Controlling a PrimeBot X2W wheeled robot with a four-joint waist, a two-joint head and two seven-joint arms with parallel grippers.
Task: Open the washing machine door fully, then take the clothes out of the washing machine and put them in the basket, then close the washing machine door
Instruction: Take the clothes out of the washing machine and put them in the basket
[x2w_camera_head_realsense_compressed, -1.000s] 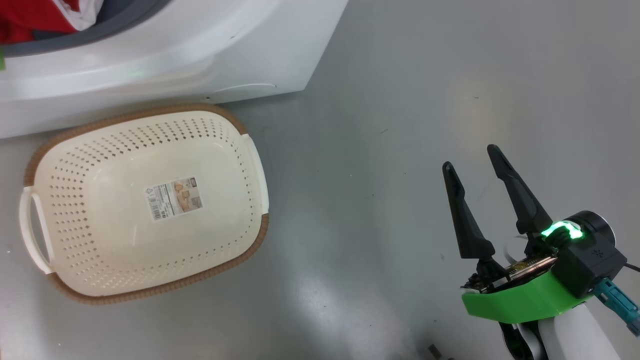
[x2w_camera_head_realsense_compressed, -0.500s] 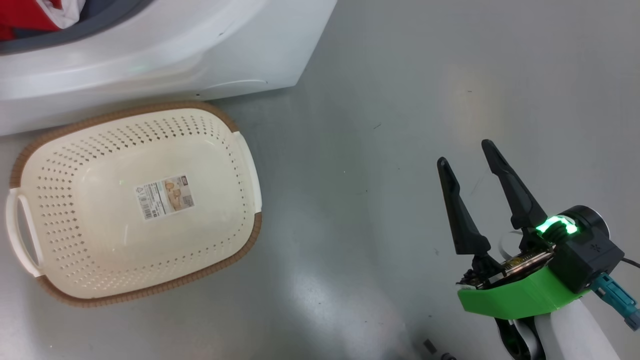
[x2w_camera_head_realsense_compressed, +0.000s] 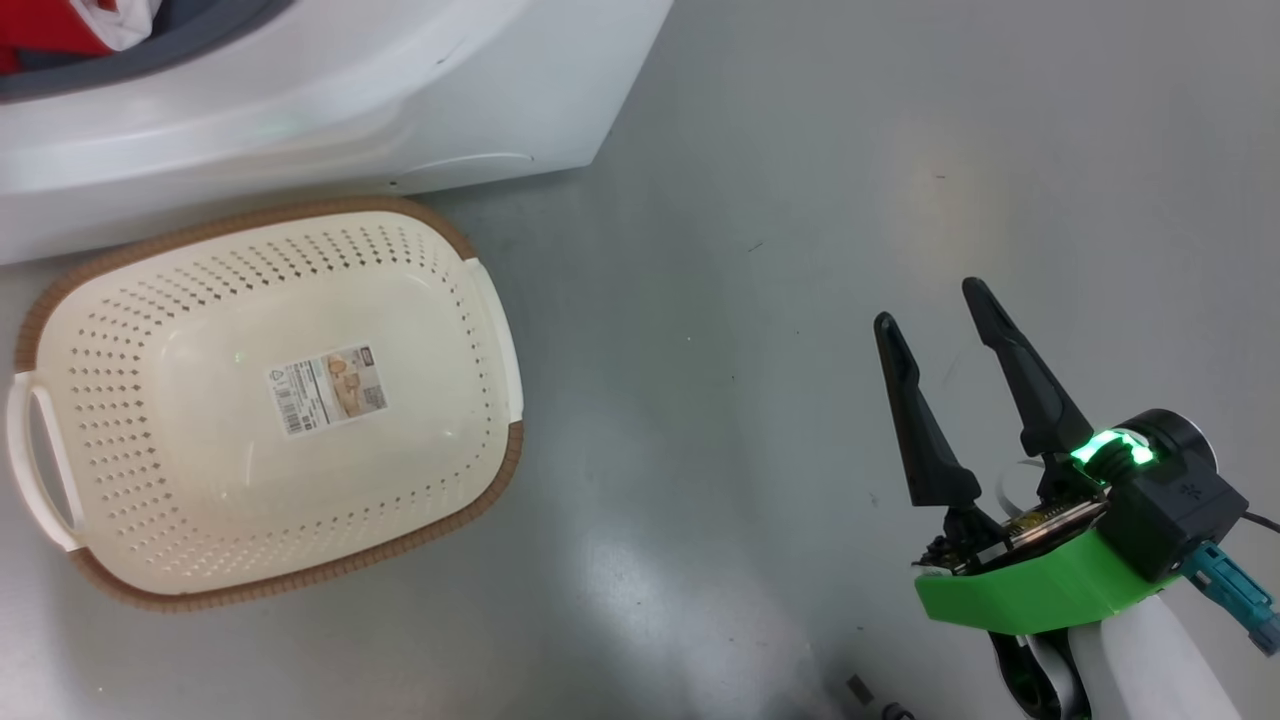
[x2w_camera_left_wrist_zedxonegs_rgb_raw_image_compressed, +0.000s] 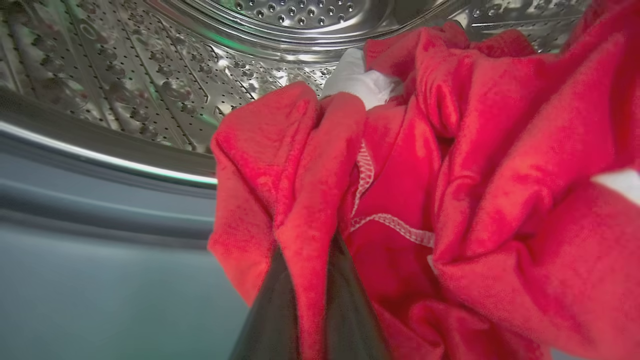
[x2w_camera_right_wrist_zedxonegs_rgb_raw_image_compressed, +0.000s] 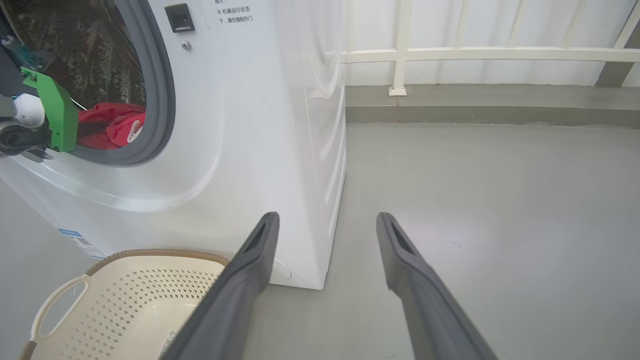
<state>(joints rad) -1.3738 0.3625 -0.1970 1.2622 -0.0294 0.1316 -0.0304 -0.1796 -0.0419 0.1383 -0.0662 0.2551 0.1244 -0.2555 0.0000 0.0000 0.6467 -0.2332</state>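
Observation:
Inside the washing machine's (x2w_camera_right_wrist_zedxonegs_rgb_raw_image_compressed: 250, 125) steel drum (x2w_camera_left_wrist_zedxonegs_rgb_raw_image_compressed: 150, 75), my left gripper (x2w_camera_left_wrist_zedxonegs_rgb_raw_image_compressed: 307, 250) is shut on a fold of the red clothes (x2w_camera_left_wrist_zedxonegs_rgb_raw_image_compressed: 475, 175). The fabric is pinched between its two dark fingers (x2w_camera_left_wrist_zedxonegs_rgb_raw_image_compressed: 272, 315). From the right wrist view, the left arm's green bracket (x2w_camera_right_wrist_zedxonegs_rgb_raw_image_compressed: 55, 115) sits at the drum opening, with the clothes (x2w_camera_right_wrist_zedxonegs_rgb_raw_image_compressed: 107, 125) behind it. A corner of the clothes (x2w_camera_head_realsense_compressed: 40, 20) shows at the head view's top left. The cream basket (x2w_camera_head_realsense_compressed: 300, 212) stands on the floor before the washing machine (x2w_camera_head_realsense_compressed: 350, 100), with nothing in it. My right gripper (x2w_camera_head_realsense_compressed: 930, 303) hovers open over the floor, holding nothing. The washing machine door is out of view.
Grey floor (x2w_camera_head_realsense_compressed: 750, 200) stretches to the right of the machine and basket. A white railing (x2w_camera_right_wrist_zedxonegs_rgb_raw_image_compressed: 475, 52) and a low kerb run along the far wall. The basket (x2w_camera_right_wrist_zedxonegs_rgb_raw_image_compressed: 155, 252) lies just left of my right gripper (x2w_camera_right_wrist_zedxonegs_rgb_raw_image_compressed: 327, 217) in the right wrist view.
The head camera has shifted a little, so basket and machine sit slightly further left. My left gripper has shut on the red clothes. The right gripper has kept its open pose.

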